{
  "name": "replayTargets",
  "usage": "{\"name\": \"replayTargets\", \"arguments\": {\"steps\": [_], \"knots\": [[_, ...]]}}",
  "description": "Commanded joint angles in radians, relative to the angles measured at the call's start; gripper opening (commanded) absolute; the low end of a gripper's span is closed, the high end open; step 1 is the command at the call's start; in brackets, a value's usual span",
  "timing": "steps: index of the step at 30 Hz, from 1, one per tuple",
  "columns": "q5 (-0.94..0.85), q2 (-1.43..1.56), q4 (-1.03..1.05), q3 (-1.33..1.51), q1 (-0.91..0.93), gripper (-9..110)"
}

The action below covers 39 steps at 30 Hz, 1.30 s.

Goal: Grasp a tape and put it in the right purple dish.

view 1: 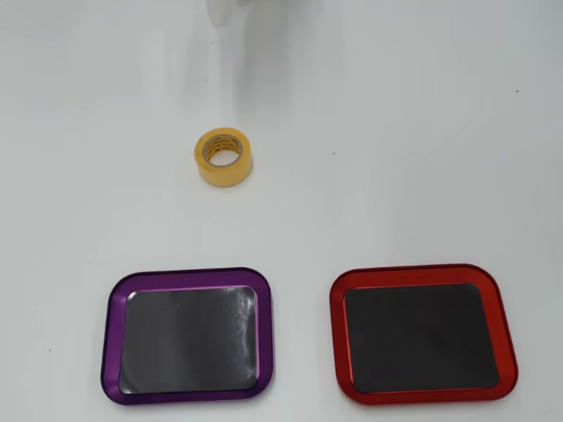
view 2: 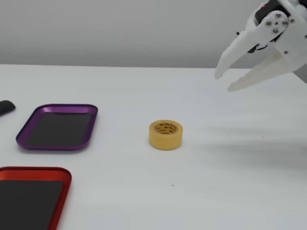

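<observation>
The yellow tape roll lies flat on the white table, hollow core up; it also shows in the fixed view near the middle. The purple dish sits empty at the lower left of the overhead view and at the left in the fixed view. My white gripper hangs in the air at the upper right of the fixed view, jaws slightly apart and empty, well above and to the right of the tape. In the overhead view only a white tip shows at the top edge.
A red-rimmed tray of the same shape lies at the lower right of the overhead view, and at the lower left of the fixed view. A small dark object lies at the left edge of the fixed view.
</observation>
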Motion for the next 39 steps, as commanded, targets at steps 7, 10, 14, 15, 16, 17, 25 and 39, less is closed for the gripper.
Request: {"name": "replayTargets", "arguments": {"steps": [7,10,14,15,16,17,25,39], "knots": [[-0.005,-0.719,-0.015,-0.396,0.0,17],[-0.006,-0.844,-0.018,-0.463,0.003,18],[-0.006,-0.945,-0.057,-0.515,0.009,18],[-0.006,-0.96,-0.066,-0.517,0.011,18],[-0.006,-0.971,-0.081,-0.517,0.011,18],[-0.006,-0.979,-0.094,-0.517,0.011,18],[-0.008,-0.994,-0.167,-0.509,0.012,18],[-0.011,-1.06,-0.238,-0.468,0.011,17]]}}
